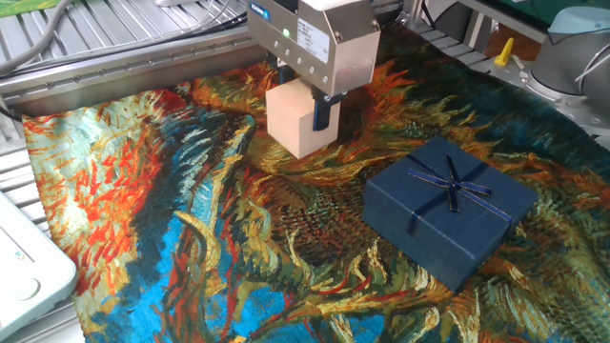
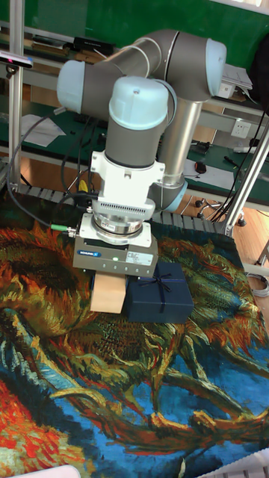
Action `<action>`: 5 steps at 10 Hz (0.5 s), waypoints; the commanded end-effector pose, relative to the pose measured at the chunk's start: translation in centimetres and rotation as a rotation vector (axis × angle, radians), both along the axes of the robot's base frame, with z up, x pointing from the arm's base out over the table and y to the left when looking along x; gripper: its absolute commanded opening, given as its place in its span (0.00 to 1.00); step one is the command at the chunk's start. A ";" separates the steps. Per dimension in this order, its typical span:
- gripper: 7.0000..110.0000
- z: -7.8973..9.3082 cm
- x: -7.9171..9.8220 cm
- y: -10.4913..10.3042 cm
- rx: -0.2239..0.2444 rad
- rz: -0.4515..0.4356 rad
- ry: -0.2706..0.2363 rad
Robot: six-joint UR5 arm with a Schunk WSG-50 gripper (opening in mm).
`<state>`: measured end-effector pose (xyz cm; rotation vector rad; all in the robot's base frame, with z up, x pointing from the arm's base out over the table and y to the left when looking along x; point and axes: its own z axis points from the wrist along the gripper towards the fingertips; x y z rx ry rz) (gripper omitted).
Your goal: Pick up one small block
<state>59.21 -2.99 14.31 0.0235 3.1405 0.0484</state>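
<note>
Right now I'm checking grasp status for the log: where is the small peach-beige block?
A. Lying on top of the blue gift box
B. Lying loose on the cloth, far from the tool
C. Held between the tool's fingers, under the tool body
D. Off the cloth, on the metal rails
C: the small block sits clamped directly under the tool, apart from the blue gift box, which lies on the painted cloth.
</note>
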 end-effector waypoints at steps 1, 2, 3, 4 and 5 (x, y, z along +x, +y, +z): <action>0.00 0.7 -0.7 0.4 0.023 -0.031 -0.012; 0.00 1.0 -1.2 0.8 0.030 -0.038 -0.011; 0.00 1.1 -1.4 1.2 0.030 -0.049 -0.012; 0.00 1.2 -1.5 1.6 0.030 -0.058 -0.012; 0.00 1.2 -1.4 2.2 0.031 -0.068 -0.013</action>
